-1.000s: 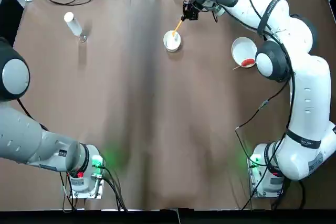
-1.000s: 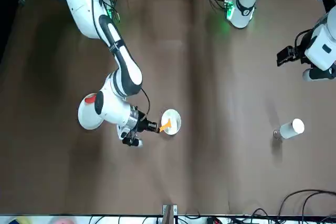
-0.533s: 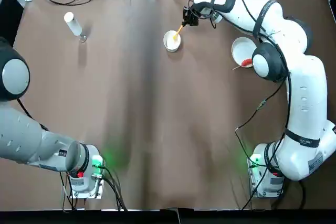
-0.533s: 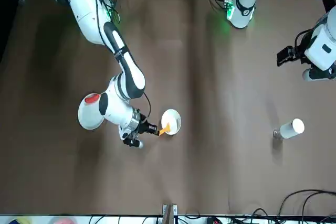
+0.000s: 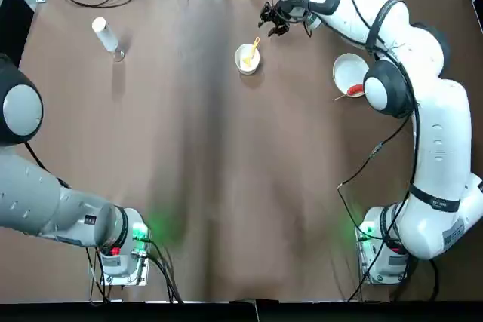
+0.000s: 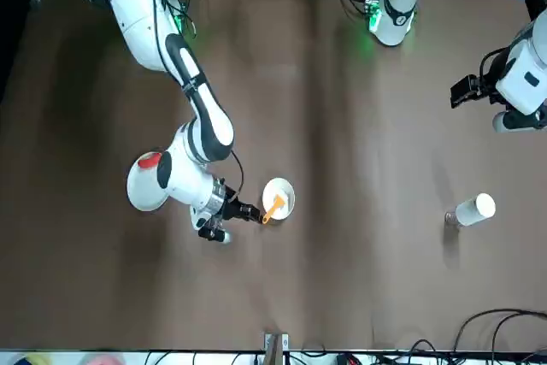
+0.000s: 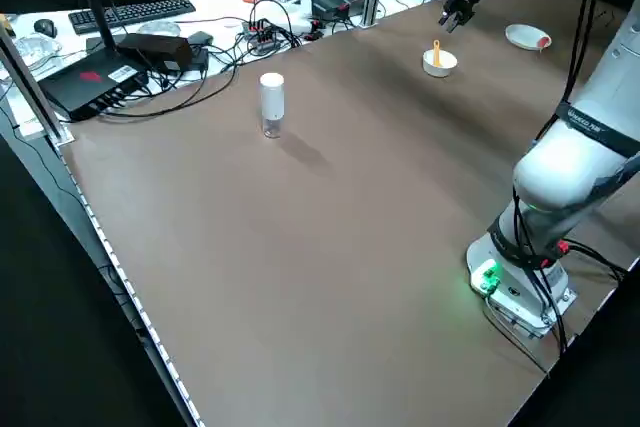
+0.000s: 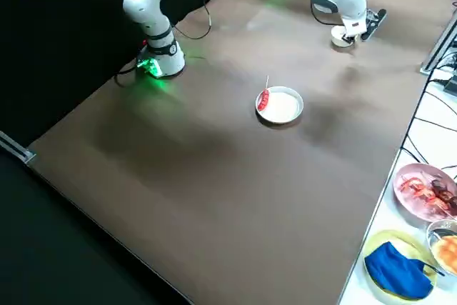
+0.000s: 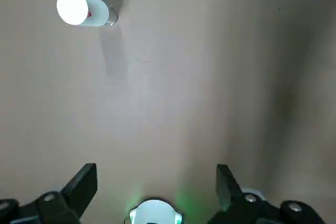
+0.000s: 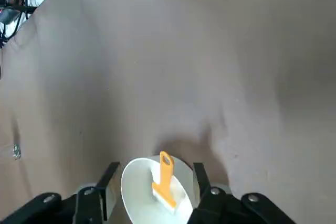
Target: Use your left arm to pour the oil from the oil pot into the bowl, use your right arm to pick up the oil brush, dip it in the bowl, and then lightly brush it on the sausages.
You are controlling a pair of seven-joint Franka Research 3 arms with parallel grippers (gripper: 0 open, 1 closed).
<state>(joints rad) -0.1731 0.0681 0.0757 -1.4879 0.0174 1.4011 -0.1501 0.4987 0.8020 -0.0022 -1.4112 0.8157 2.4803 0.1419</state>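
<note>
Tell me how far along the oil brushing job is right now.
Done: the oil pot stands upright, away from the bowl, with the left gripper open and parked. In hand: the oil brush rests in the bowl; the right gripper is open beside it. Left: only moving the right arm away.

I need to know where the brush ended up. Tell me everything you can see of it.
The brush is short, with a yellow-orange handle that looks like plastic and has a hole near its free end. It stands tilted in the white bowl, head down inside, handle leaning over the rim. Nothing grips it: the right tool is open and apart from it, just beyond the bowl.
</note>
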